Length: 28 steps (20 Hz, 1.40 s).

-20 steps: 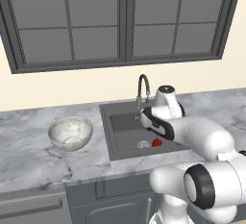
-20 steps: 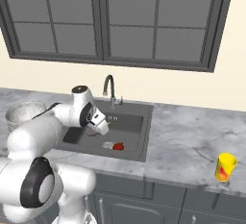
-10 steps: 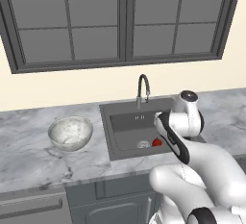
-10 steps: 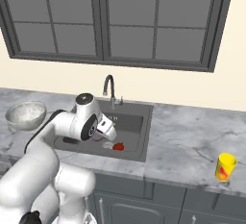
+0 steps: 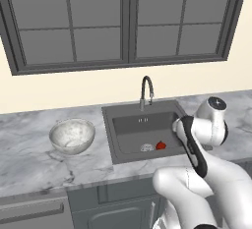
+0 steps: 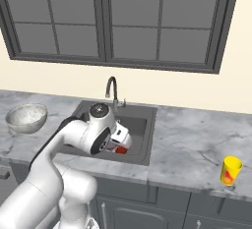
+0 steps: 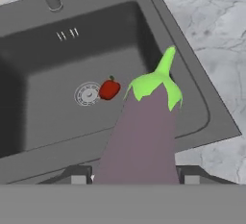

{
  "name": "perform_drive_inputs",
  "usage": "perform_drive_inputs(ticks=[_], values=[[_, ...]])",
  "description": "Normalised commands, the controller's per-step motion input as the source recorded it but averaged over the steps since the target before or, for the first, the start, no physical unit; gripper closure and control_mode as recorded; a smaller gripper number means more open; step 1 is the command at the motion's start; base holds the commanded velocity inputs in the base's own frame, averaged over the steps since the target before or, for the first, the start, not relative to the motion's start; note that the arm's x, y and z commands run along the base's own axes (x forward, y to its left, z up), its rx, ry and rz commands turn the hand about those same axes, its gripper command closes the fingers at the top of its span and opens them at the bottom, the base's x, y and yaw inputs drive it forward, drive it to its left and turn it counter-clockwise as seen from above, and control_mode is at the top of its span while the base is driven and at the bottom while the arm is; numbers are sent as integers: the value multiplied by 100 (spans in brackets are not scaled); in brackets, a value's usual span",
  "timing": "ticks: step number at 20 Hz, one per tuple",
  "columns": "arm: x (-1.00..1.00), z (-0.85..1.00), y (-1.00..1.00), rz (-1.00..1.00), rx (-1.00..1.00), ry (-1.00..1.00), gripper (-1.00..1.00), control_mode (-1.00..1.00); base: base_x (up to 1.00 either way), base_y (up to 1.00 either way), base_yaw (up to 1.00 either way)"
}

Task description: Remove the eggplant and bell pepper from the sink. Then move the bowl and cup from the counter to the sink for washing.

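Eggplant [image 7: 144,131]: 1, in gripper [image 7: 135,176] | bell pepper [image 7: 109,89]: 1, in sink [image 7: 43,107]

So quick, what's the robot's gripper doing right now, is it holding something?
Gripper: closed on the eggplant, held above the sink.

No text, label, brand, number or sign can be read anywhere in the three views. The yellow cup [image 6: 231,170] carries a red mark on its side, but it forms no letter or figure. The marbled bowl [image 5: 72,135], the counter [image 6: 197,144], the sink [image 7: 43,117] and the window panes are plain and unmarked. Three short slots on the sink's back wall are openings, not characters.
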Motion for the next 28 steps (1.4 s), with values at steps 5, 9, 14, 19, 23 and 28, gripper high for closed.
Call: perform_drive_inputs(ticks=[5, 9, 14, 19, 23, 28], values=[[-1, 19, -45, 7, 0, 0, 100, -100, 0, 0, 0], [2, 13, -45, 2, -2, 0, 100, -100, 0, 0, 0], [12, 10, -42, 1, -4, 0, 100, -100, 0, 0, 0], [18, 6, -41, 0, -5, 1, 100, -100, 0, 0, 0], [19, 3, -43, 0, -6, 6, 100, -100, 0, 0, 0], [19, 0, -44, 0, -5, 9, 100, -100, 0, 0, 0]])
